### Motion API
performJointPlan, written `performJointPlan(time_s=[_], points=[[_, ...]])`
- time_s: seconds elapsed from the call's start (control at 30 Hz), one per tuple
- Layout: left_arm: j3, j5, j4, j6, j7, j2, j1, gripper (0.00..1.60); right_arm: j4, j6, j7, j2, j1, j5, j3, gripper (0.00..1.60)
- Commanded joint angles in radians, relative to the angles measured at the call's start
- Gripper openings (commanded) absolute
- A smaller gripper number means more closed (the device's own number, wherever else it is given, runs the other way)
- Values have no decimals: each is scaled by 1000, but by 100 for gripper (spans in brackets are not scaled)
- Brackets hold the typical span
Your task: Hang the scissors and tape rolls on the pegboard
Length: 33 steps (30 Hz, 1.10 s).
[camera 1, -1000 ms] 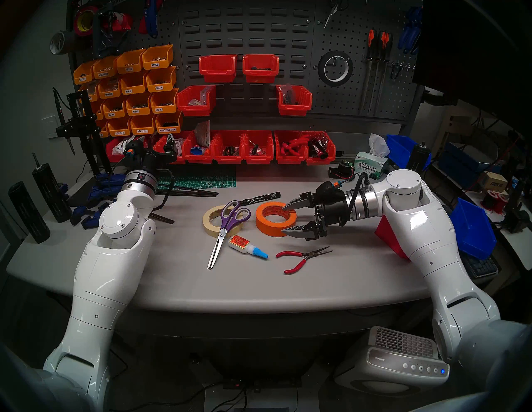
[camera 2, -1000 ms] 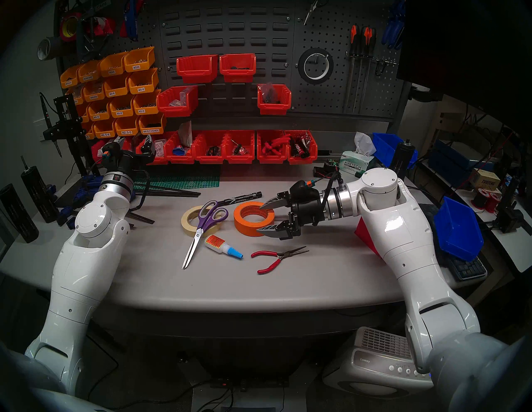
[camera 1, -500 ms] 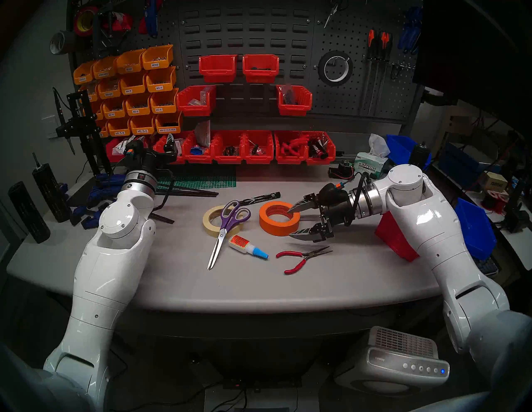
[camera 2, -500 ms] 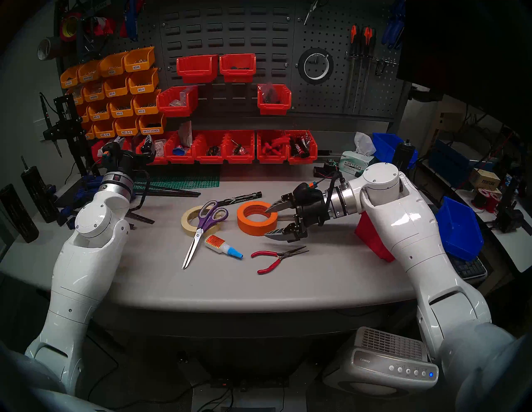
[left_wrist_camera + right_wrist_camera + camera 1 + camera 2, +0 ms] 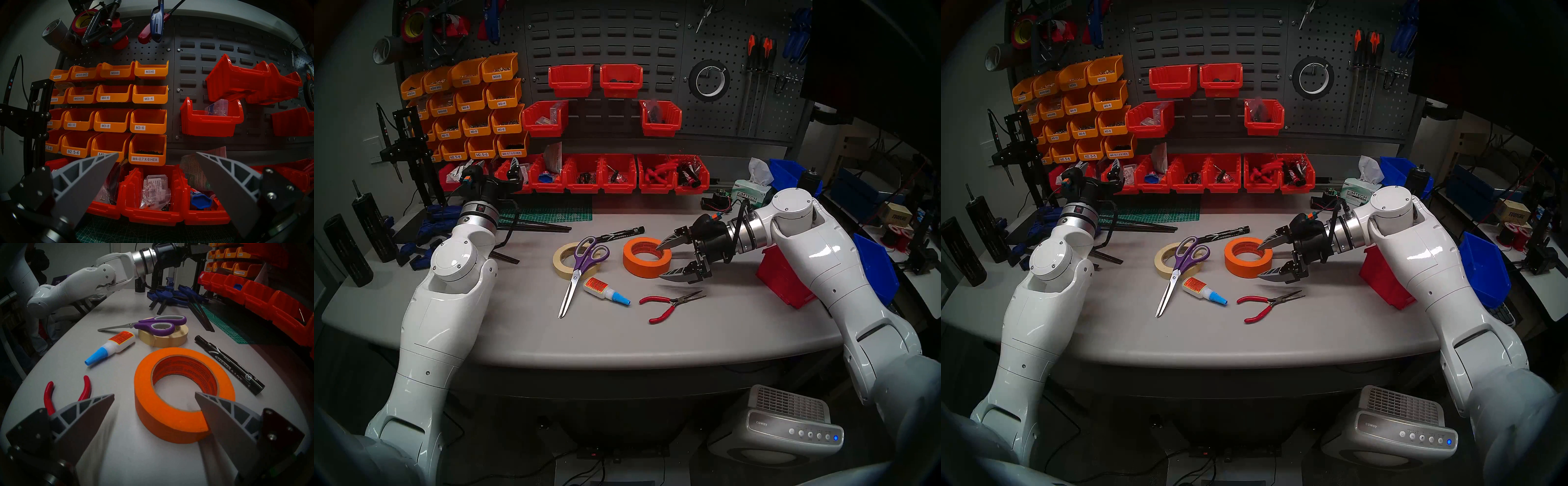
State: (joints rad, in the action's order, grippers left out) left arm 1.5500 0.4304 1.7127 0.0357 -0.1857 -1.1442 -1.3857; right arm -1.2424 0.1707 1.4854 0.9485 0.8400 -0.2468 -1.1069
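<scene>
Dim light, dark fisheye rims, sharp

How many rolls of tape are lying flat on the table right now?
2. The orange tape roll lies at the open right gripper, one finger inside its hole. The cream tape roll lies to its left, under the scissors handles. Another, black roll hangs on the pegboard.

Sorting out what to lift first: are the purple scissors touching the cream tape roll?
Touching. The right wrist view shows the scissors with a handle loop lying on top of the cream tape roll.
</scene>
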Motion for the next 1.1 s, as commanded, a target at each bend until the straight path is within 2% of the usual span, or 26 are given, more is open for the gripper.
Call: performJointPlan(time_s=[0.0,0.47,0.9,1.07], points=[[9,-1,29,15,-2,0,34,160,3,-2,-2,-45,-73,-20,35,160],[9,-2,29,15,-2,0,34,160,28,-45,-2,-60,-110,-64,82,160],[9,-2,29,15,-2,0,34,160,47,-66,-2,-114,-164,-107,185,160],[9,-2,29,15,-2,0,34,160,71,-96,-2,-91,-176,-125,175,160]])
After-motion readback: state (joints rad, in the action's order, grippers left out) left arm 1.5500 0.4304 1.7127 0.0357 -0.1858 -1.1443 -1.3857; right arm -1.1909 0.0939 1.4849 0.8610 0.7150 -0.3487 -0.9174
